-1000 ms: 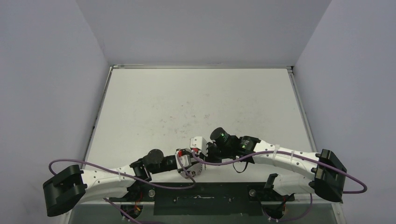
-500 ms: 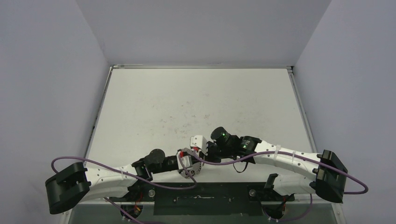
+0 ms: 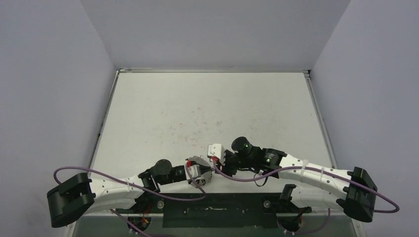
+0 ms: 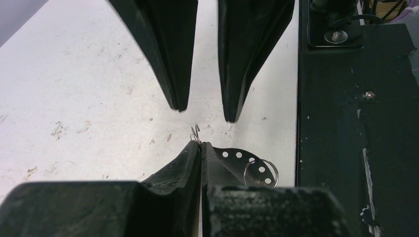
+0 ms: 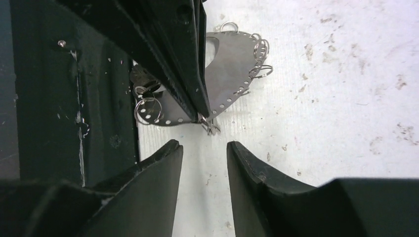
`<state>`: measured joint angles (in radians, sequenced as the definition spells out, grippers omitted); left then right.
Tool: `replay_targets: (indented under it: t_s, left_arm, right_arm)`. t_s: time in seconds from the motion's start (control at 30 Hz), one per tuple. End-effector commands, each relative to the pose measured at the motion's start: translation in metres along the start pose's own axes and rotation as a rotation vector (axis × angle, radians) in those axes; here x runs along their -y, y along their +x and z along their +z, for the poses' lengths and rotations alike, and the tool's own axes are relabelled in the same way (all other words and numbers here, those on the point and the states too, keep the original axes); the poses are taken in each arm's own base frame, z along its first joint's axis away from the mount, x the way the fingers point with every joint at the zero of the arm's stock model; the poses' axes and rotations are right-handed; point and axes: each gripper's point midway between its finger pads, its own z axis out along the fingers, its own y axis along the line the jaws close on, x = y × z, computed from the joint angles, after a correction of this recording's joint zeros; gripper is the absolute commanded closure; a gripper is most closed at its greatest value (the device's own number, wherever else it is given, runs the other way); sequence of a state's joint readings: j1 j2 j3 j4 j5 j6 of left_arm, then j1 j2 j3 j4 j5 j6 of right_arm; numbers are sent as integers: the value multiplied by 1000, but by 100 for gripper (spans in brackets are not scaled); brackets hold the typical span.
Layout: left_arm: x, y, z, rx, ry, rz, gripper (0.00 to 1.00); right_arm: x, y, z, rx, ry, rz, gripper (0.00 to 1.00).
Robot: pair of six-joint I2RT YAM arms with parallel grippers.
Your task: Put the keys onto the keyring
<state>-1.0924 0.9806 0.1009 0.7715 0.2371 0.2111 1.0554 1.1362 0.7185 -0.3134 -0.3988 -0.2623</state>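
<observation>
The keyring (image 5: 232, 59) shows as a thin silvery curved plate with holes along its rim, strung with several tiny silver rings (image 5: 259, 49). My left gripper (image 4: 201, 144) is shut on its rim. A tiny wire ring (image 4: 196, 132) pokes out at the fingertips, and the plate (image 4: 232, 159) juts out to the right with another ring (image 4: 261, 173) on it. My right gripper (image 5: 203, 145) is open, tip to tip with the left fingers (image 5: 188, 59) a short gap away, with nothing between its pads. The keys are hidden.
The black base plate (image 4: 346, 123) runs along the table's near edge, right beside both grippers. Purple cables (image 3: 237, 177) loop off both arms. The scuffed white table (image 3: 207, 108) stretches away to the walls.
My left gripper has closed fully on the keyring. My right gripper has gone from shut to open and risen a little, still close to the left fingertips.
</observation>
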Motion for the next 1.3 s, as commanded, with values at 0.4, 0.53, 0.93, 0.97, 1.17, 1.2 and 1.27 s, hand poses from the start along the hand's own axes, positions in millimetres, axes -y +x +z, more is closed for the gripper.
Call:
replay_targets:
  t_s: [0.4,0.53,0.93,0.97,1.17,1.2,1.27]
  left_arm:
    - [4,-67,-20,303,6,75,100]
    - [5,-67,-22,299,14,74,100]
    - [6,-66,-22,297,14,71,100]
    - [6,-66,-22,297,14,72,100]
    - [6,-65,-22,292,15,70,100]
    - [6,-65,-22,290,15,69,100]
    - [5,-64,-22,285,9,67,100]
  right_arm:
    - [-3,-60,-40,489,22,-173,64]
    - [-3,-68,-39,530,11,-201,65]
    - [-11,-74,-30,549,-69,-221,83]
    - [-11,-74,-30,548,-69,-221,83]
    - [-13,-75,-30,548,-76,-225,100]
    - [-12,-74,-30,542,-77,-225,100]
    - [-12,-72,-29,519,-80,-225,100]
